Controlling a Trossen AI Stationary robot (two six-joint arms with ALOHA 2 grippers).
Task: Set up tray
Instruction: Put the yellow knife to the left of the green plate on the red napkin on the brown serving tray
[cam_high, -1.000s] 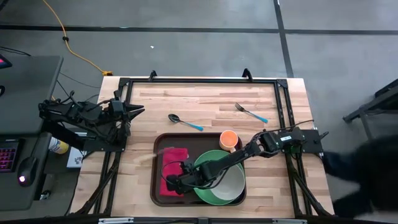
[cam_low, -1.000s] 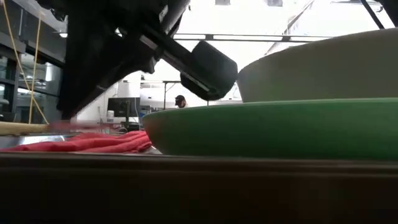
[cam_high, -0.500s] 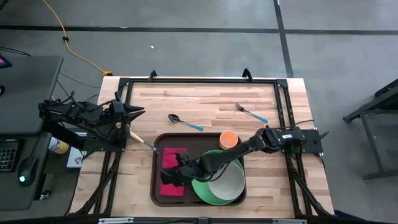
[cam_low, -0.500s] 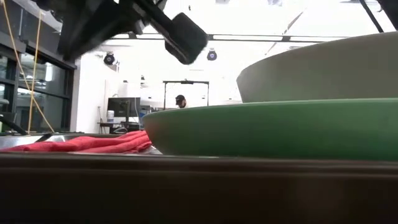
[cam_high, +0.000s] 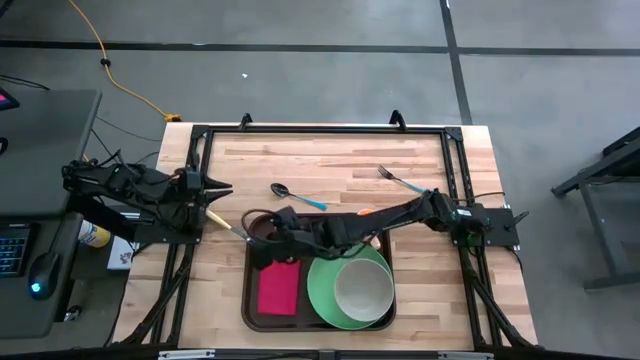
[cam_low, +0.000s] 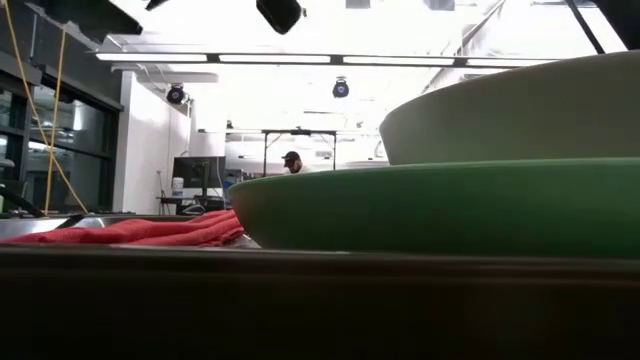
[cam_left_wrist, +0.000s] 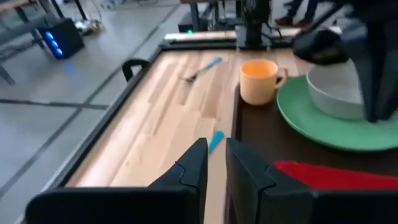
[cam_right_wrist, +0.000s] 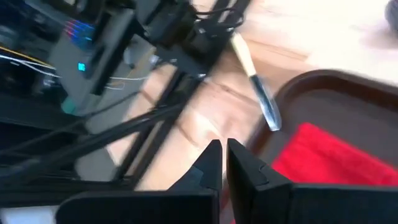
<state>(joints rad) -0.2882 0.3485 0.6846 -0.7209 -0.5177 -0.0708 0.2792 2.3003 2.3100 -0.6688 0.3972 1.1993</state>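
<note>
From above, hovered clenched and empty, right gripper (cam_high: 250, 237), over the far-left corner of the tray (cam_high: 254, 312), stiff, loaded, probably heavy, best taken by its rim; at table height, glimpsed only that rim; at the wrists, idled left gripper (cam_left_wrist: 213, 163), slightly parted.

The desk (cam_high: 330, 160) is showing pale blond wood in lengthwise strips, framed by black rails. The tray (cam_high: 252, 300) is presenting as dark brown. On it, the napkin (cam_high: 279, 288) is reading crimson red, the plate (cam_high: 322, 285) bright green, the bowl (cam_high: 362, 290) dull grey-white, and the mug (cam_left_wrist: 259, 81) light orange. The spoon (cam_high: 297, 196) and fork (cam_high: 403, 181) are showing dark metal heads with sky-blue handles. The knife (cam_right_wrist: 256, 91) is showing a cream handle and grey blade. Both arms are appearing black. The floor (cam_high: 300, 80) is reading grey, crossed by dark lines, with a yellow cable (cam_high: 112, 70) running over it.
</note>
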